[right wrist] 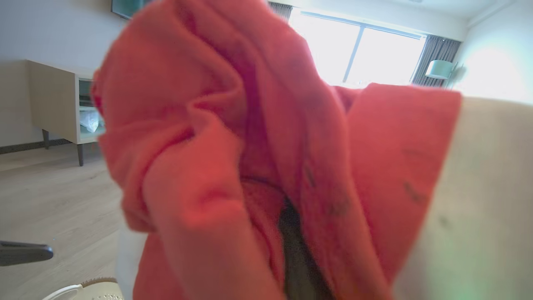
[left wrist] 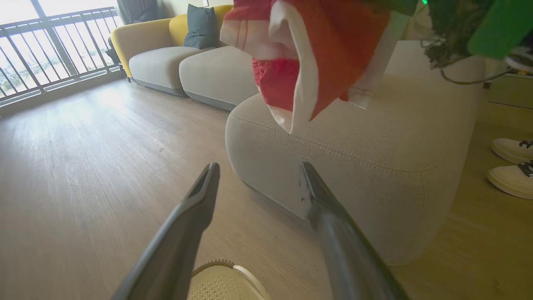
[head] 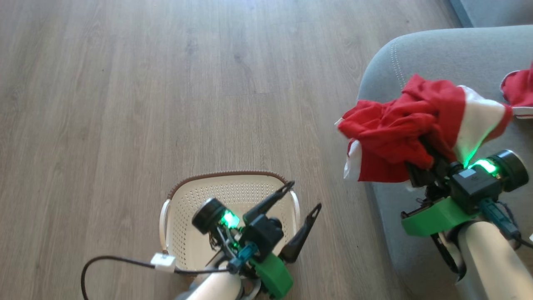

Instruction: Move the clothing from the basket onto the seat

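A red and white piece of clothing point(head: 399, 125) hangs bunched over the left edge of the grey seat point(head: 437, 54), with my right gripper point(head: 427, 150) shut on it. The cloth wraps the fingers; one dark finger point(right wrist: 293, 241) shows through the folds point(right wrist: 250, 125). A second red garment point(head: 518, 89) lies on the seat at the right edge. The cream basket point(head: 187, 233) stands on the floor, and no cloth shows in the part I can see. My left gripper point(head: 305, 195) is open above the basket's right side, holding nothing. In the left wrist view it point(left wrist: 259, 166) points at the seat point(left wrist: 354, 166) below the hanging clothing point(left wrist: 333, 50).
Wood floor point(head: 166, 83) stretches left of and beyond the basket. A black cable point(head: 108, 260) loops beside it. A yellow and grey sofa point(left wrist: 166, 54) and a railing point(left wrist: 50, 46) stand far off. A person's white shoes point(left wrist: 514, 166) are behind the seat. A cabinet point(right wrist: 54, 104) stands by the wall.
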### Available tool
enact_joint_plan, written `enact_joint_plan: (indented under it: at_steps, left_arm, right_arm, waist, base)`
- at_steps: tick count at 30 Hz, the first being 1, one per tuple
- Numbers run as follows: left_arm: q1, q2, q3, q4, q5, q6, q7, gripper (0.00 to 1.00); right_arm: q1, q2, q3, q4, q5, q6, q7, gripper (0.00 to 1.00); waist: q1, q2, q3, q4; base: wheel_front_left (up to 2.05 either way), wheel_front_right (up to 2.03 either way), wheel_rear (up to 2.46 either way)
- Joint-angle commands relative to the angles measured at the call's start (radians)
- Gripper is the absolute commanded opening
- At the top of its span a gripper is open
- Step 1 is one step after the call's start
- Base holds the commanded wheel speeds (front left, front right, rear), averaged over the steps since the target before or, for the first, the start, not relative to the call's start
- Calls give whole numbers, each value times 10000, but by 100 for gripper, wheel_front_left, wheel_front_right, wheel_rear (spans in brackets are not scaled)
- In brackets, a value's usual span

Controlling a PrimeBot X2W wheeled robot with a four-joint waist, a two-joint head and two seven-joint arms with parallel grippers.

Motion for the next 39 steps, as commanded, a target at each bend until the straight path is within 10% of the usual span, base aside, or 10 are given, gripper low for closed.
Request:
enact_joint_plan:
  at_steps: [1, 39]
  left_arm:
    - [-47, 7, 297, -240, 99, -30, -51, 100]
    - [729, 17, 217, -113, 687, -405, -51, 100]
  right_arm:
    - [-529, -189, 72, -418, -68, -4, -65, 0]
    - [-75, -957, -559, -884, -646, -4, -65, 0]
  waist:
    - [0, 0, -7, -49]
    - [0, 0, 252, -1823]
  base:
    - [0, 0, 0]
    - [0, 0, 0]
